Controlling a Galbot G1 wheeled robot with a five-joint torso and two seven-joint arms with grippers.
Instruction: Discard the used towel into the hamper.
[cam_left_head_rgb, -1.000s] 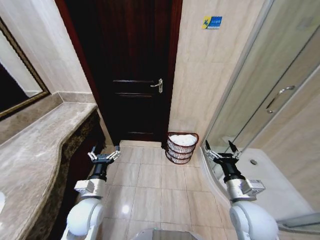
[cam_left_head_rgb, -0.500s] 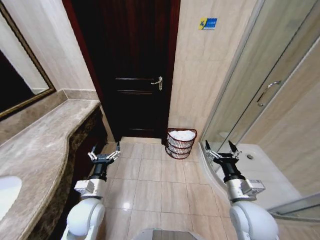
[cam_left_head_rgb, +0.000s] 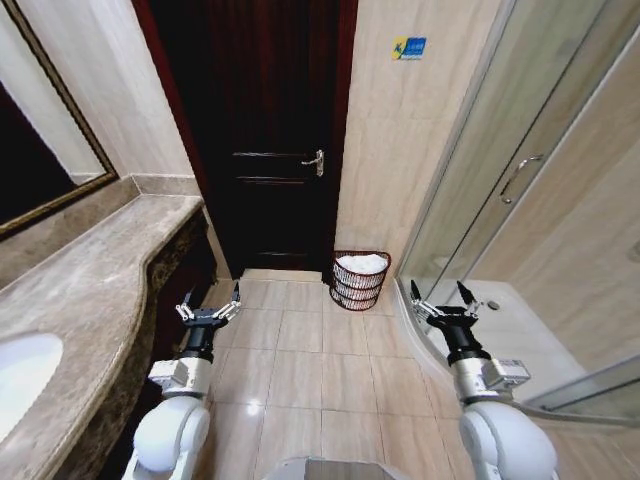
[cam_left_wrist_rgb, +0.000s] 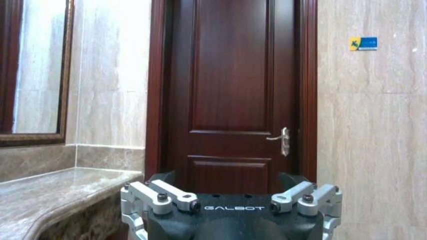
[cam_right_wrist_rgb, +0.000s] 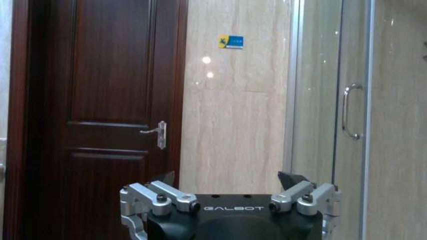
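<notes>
Standing: hamper (cam_left_head_rgb: 360, 280) on the floor against the wall, just right of the dark door (cam_left_head_rgb: 262, 140), white towel (cam_left_head_rgb: 362, 264) inside.
Left gripper (cam_left_head_rgb: 208, 306): raised low, fingers spread, empty.
Right gripper (cam_left_head_rgb: 441, 300): likewise spread, empty, well apart from the hamper.

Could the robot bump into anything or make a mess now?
Maybe. The hamper with the white towel in it stands on the floor by the door, so a swinging door might knock it over. The right gripper, open, sits near the glass shower wall, and the left gripper, open, near the stone counter; turning could scrape either.
</notes>
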